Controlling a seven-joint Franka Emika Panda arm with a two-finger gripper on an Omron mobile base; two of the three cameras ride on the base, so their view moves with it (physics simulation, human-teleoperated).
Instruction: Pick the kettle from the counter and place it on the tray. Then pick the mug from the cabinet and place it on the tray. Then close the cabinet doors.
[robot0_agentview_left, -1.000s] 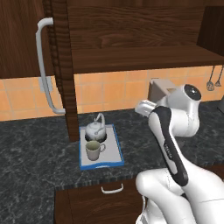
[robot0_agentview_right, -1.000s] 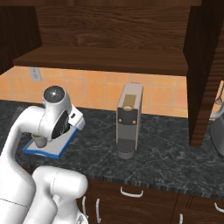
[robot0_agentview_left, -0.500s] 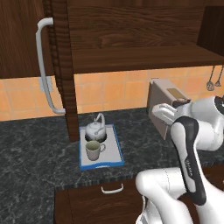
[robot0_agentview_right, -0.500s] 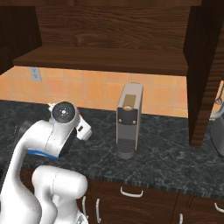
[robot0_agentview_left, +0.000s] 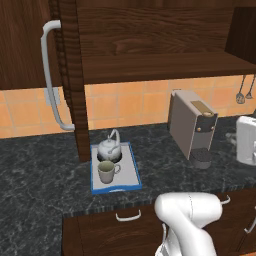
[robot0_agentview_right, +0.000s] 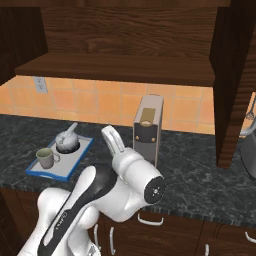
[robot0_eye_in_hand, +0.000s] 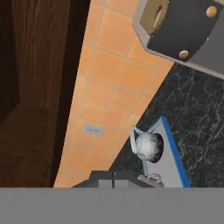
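Speckled dark stone made up the worktop (robot0_agentview_left: 45, 165), and on it, close to the orange tiled backsplash (robot0_agentview_left: 125, 105), lay the blue-rimmed tray (robot0_agentview_left: 127, 172) with its light grey surface. Both task pieces sat on that tray: the silvery kettle (robot0_agentview_left: 110, 148) at the end nearer the wall, its wire handle arched upward, and the beige mug (robot0_agentview_left: 106, 171) just in front of it, upright, its loop handle turned to the right in the left base view. Kettle and mug stood very near each other; whether they touched I cannot tell.

Above the tray the dark wood cabinet (robot0_agentview_left: 160, 35) was open, its wood shelf (robot0_agentview_left: 160, 67) bare where it showed. One cabinet door (robot0_agentview_left: 25, 45) stood swung out at the left, carrying a long light grey bar handle (robot0_agentview_left: 50, 75). The other door (robot0_agentview_right: 232, 75) hung open at the right of the right base view.

To the right of the tray, well apart from it, a grey coffee machine (robot0_agentview_left: 192, 125) stood on the worktop. A drawer front with a small white handle (robot0_agentview_left: 128, 216) lay below the worktop edge.

In the right base view the gripper (robot0_agentview_right: 113, 141) pointed roughly level toward the back left beside the coffee machine, above the worktop, its two fingers pressed together with nothing between them. The hand view looked across the backsplash toward the kettle and tray from a rolled angle.
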